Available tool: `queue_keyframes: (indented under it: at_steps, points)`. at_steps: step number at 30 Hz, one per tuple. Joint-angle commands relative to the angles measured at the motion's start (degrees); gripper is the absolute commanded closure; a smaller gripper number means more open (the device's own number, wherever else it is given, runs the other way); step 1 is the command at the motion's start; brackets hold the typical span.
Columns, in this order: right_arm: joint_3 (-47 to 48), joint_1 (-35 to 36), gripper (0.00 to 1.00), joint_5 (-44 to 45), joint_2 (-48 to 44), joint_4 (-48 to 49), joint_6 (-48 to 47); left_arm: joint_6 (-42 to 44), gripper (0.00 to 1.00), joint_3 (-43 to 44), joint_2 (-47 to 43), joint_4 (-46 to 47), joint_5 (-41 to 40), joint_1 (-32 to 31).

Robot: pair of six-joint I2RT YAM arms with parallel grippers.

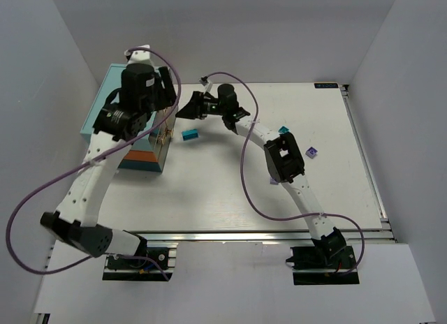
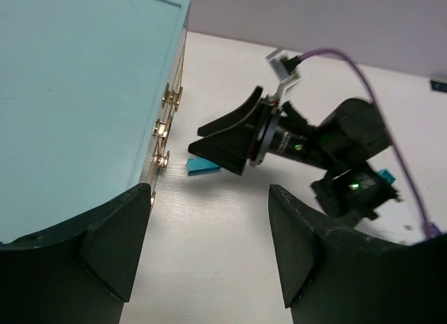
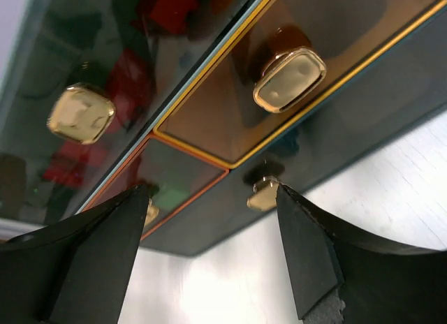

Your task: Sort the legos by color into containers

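The right claw [image 3: 209, 247] is spread and empty just in front of the cabinet's [image 2: 77, 93] clear drawers [image 3: 335, 31], facing their gold knobs [image 3: 288, 78]. The left claw [image 2: 209, 247] hangs spread and empty over the cabinet's top edge. One cyan lego [image 1: 190, 135] lies on the surface [image 1: 209, 191] just beside the cabinet's drawer face, and a purple lego [image 1: 312, 153] lies well apart from the cabinet.
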Motion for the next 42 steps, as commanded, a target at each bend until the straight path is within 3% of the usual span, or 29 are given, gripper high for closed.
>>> queue_keyframes:
  at_steps: [1,6,9,10,11,12,13,14,16,19,20,22,27,32,37,42]
  points:
    - [3.0,0.8,0.2,5.1,2.0,8.1,1.9,-2.4,0.22,-1.8,-3.5,-2.2,-0.9,0.2]
    - [6.1,1.5,0.21,9.0,5.0,9.7,1.3,-2.8,0.21,-4.0,-4.6,-2.8,-1.3,0.2]
    - [-0.6,1.4,0.3,10.7,2.7,13.0,1.6,-2.4,0.28,-4.9,-4.4,-0.7,-0.5,0.2]
    - [-3.4,1.3,0.34,10.7,1.4,14.7,0.9,-1.6,0.34,-5.1,-4.0,0.0,0.0,0.2]
    - [-5.8,0.5,0.4,10.7,-1.3,16.3,0.2,-1.1,0.5,-5.3,-3.4,0.9,0.9,0.2]
    - [-8.0,0.0,0.48,10.5,-2.6,17.7,-0.6,-0.7,0.6,-5.5,-2.6,2.5,2.1,0.2]
    - [-11.6,-0.3,0.68,10.4,-4.1,19.4,-1.5,-0.4,0.71,-5.2,-0.5,3.1,2.7,0.2]
    - [-13.2,-2.0,0.8,10.5,-6.4,19.5,-1.8,-0.2,0.89,-4.9,0.9,3.7,3.2,0.2]
    - [-17.1,-4.1,1.0,10.9,-9.1,17.9,-2.9,0.4,1.0,-2.1,6.5,4.5,3.5,0.2]
    - [-20.3,-8.0,1.0,9.5,-13.8,15.5,-4.2,3.2,1.0,3.9,14.0,2.0,2.7,0.2]
    - [-22.0,-8.8,1.0,8.4,-16.0,12.6,-4.5,3.9,0.99,10.3,20.3,0.2,1.8,0.2]
    - [-23.7,-11.8,0.88,6.7,-18.3,9.7,-5.9,6.7,0.85,17.2,26.5,-4.2,0.1,0.2]
    - [-33.4,-16.2,0.68,3.5,-27.6,1.9,-13.2,7.2,0.5,24.0,35.8,-4.0,-11.0,-1.2]
    - [-41.2,-19.7,0.6,1.5,-35.5,-1.8,-18.2,7.6,0.44,25.8,41.9,-3.8,-16.1,-1.8]
    - [-47.4,-22.0,0.6,-0.5,-39.4,-2.1,-19.2,9.6,0.42,29.1,48.4,-3.6,-26.7,-5.1]
    - [-51.1,-23.7,0.6,-2.9,-40.9,-0.3,-18.4,15.9,0.36,27.2,49.5,2.8,-34.7,-7.0]
